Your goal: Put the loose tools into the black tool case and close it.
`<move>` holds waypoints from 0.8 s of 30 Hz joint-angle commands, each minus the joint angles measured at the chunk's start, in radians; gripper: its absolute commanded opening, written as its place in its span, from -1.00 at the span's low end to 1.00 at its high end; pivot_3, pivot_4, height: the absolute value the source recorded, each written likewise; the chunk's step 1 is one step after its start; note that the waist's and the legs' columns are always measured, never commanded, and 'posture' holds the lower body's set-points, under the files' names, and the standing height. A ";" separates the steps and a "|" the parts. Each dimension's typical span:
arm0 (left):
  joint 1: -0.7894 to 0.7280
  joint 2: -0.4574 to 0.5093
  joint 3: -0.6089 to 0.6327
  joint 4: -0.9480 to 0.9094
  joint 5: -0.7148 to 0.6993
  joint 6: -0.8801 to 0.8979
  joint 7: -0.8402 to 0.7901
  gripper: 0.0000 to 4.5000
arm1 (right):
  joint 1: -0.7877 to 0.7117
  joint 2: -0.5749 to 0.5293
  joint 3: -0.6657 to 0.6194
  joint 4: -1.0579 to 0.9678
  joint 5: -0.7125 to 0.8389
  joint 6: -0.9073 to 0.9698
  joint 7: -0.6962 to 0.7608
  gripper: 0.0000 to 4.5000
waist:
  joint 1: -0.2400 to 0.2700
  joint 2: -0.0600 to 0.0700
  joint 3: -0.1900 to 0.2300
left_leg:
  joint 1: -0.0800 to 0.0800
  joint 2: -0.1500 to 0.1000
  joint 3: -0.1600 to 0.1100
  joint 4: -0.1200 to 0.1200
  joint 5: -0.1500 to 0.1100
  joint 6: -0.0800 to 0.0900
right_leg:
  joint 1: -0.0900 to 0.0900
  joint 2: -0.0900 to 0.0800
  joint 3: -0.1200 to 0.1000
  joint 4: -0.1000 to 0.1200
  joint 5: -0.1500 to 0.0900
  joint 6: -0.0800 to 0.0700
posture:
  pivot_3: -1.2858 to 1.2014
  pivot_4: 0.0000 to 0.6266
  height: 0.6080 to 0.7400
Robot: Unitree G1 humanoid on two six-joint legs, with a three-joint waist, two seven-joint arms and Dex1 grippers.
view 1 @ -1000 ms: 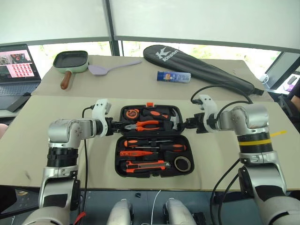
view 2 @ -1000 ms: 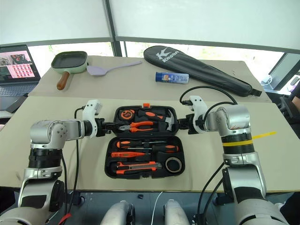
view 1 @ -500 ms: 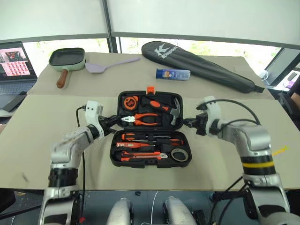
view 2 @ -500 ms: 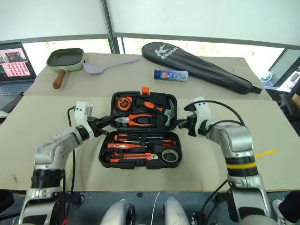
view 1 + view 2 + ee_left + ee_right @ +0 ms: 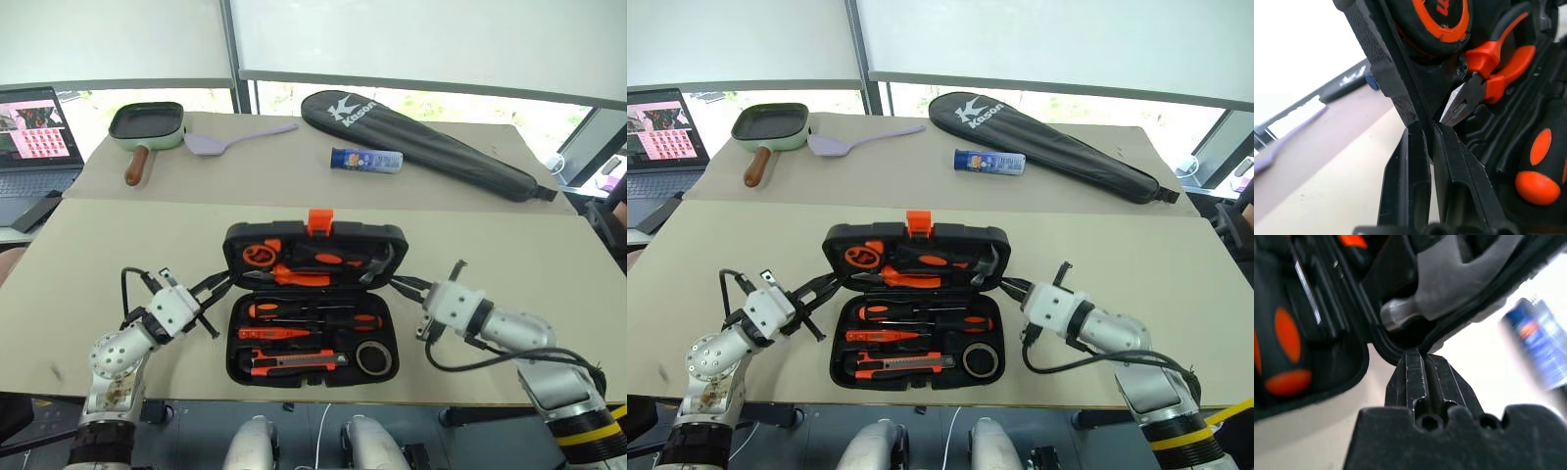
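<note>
The black tool case (image 5: 313, 304) is sitting open on the near part of the bench (image 5: 509, 250), with its lid tilted up from the far side and an orange latch (image 5: 319, 221) standing at the lid's top edge. The two screwdrivers (image 5: 313, 314), the utility knife (image 5: 294, 360) and the tape roll (image 5: 373, 358) are lying in the slots of the lower half. The lid is carrying the pliers (image 5: 291, 277), the hammer (image 5: 367, 262) and a round orange and black tool (image 5: 260, 256).

The left gripper (image 5: 217, 290) is reaching in at the lid's left edge; in the left wrist view its fingers (image 5: 1409, 181) are pinching the lid's rim between them, right beside the pliers' tip. The right gripper (image 5: 404, 286) is meeting the lid's right corner; in the right wrist view its fingers (image 5: 1415, 382) are pressed together, with their tips touching the rim just under the hammer head.

Farther back on the bench a long black bag (image 5: 421, 137), a blue tube (image 5: 365, 160), a purple spatula (image 5: 230, 140) and a green pan (image 5: 147, 125) are lying well apart from the case. A laptop (image 5: 34, 132) is standing at the far left.
</note>
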 commanded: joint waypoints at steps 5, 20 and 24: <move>0.088 0.140 0.038 0.039 -0.061 0.006 -0.071 0.15 | 0.067 -0.102 -0.059 0.212 -0.097 -0.294 -0.048 0.12 | 0.003 0.001 0.001 | 0.000 0.001 0.003 -0.001 0.000 0.000 | -0.002 0.000 0.001 0.002 0.000 0.000 | 0.03 -0.52 1.00; 0.042 0.208 0.078 -0.135 -0.432 0.757 -0.056 0.30 | 0.140 -0.103 -0.179 -0.072 0.469 0.330 0.136 0.40 | 0.002 0.001 0.001 | 0.001 0.003 0.000 0.000 0.000 0.000 | -0.002 0.000 0.002 0.005 0.000 0.000 | 0.03 -0.52 1.00; -0.022 0.274 0.077 -0.276 -0.583 1.122 0.018 0.72 | 0.031 -0.144 -0.174 -0.214 0.688 0.746 0.142 0.64 | 0.003 0.001 0.002 | 0.001 0.003 -0.005 0.000 0.000 0.000 | -0.002 0.001 0.002 0.006 0.000 0.000 | 0.03 -0.52 1.00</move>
